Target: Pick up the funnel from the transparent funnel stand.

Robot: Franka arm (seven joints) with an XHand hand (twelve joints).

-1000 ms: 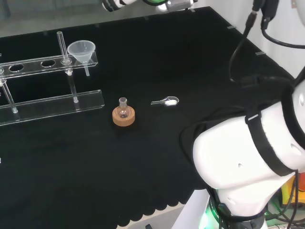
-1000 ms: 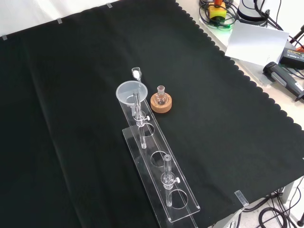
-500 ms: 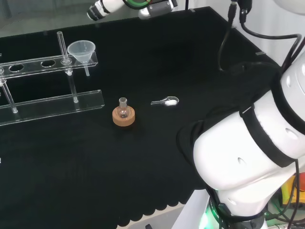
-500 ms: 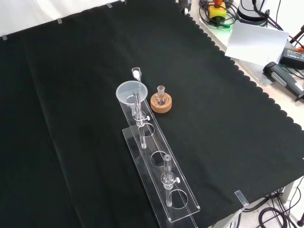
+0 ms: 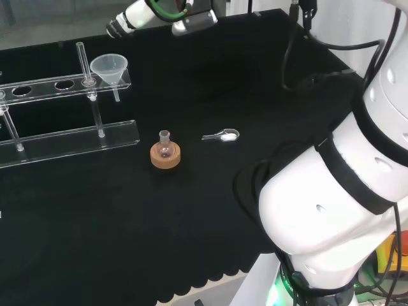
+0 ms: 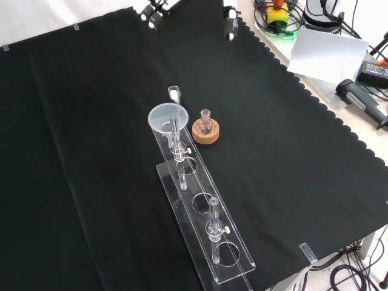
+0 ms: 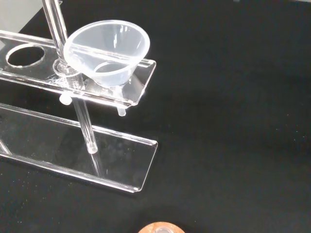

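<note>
Funnel sits in its clear stand, flask on cork ring nearby; hand's fingers cannot be told.

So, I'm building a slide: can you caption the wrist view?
Clear funnel seated in the end hole of the transparent funnel stand on black cloth.

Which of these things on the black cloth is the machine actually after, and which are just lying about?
Part of the job:
funnel, sitting in the end hole of its rack
transparent funnel stand
the hand, high above the cloth, away from the funnel

Just lying about:
small flask on a cork ring
small spoon with white powder
</note>
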